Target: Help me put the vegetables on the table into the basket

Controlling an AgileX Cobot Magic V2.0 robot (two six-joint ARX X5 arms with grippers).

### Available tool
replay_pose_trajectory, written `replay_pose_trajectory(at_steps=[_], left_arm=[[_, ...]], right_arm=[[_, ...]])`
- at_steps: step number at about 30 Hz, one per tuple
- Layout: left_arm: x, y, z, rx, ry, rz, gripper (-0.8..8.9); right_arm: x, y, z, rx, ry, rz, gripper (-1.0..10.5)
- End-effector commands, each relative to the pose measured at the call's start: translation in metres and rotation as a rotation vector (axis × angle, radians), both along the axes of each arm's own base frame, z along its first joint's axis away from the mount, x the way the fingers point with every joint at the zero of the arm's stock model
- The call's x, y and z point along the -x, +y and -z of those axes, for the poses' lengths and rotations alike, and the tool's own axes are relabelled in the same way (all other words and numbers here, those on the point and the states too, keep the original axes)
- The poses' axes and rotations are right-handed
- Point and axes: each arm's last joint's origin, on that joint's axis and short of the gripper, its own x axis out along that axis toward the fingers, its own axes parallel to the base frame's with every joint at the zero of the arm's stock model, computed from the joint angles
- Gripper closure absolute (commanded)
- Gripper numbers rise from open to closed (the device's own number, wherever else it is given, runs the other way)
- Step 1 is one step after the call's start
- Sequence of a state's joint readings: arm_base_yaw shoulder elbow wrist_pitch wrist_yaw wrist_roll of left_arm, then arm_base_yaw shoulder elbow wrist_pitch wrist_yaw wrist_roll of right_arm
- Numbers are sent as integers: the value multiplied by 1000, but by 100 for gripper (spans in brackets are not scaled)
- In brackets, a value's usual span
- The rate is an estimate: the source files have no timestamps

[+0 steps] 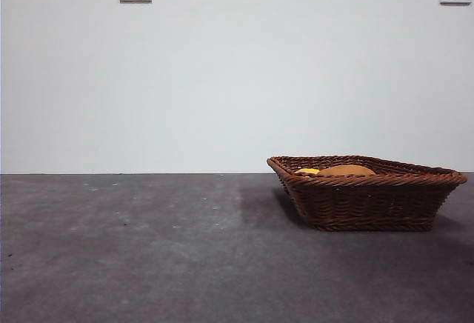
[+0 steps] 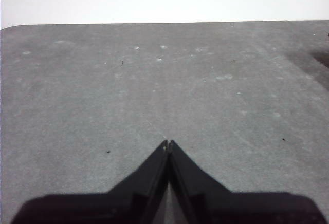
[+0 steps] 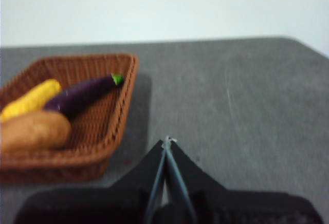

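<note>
All three vegetables lie inside the basket [image 3: 77, 131]: the potato [image 3: 33, 130], the eggplant [image 3: 82, 94] and the yellow one [image 3: 31, 99]. Nothing seems left on the bench [image 1: 148, 249]. The right gripper [image 3: 167, 141], jaws clenched and empty, sits just beside the basket; the left gripper [image 2: 167, 143], likewise clenched, waits over bare bench.

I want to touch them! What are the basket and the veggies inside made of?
The basket looks like woven wicker, brown and slightly glossy: you can see braided strands. The potato, eggplant and yellow vegetable look smooth and evenly coloured, so possibly plastic or foam toys, though the blurry view leaves that open. The table looks matte, mottled grey.
</note>
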State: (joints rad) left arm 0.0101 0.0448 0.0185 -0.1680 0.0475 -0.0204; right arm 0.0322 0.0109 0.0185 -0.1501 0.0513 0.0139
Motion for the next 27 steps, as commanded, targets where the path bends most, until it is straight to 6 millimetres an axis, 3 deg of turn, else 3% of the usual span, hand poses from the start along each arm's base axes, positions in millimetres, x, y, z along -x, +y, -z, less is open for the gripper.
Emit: replay_pose_trajectory(at_steps=[1, 27], left_arm=[[0, 0, 3, 10, 8, 5, 816], [0, 0, 3, 10, 9, 6, 816]], right_arm=[[1, 0, 5, -6, 41, -6, 947], [0, 0, 5, -6, 39, -16, 947]])
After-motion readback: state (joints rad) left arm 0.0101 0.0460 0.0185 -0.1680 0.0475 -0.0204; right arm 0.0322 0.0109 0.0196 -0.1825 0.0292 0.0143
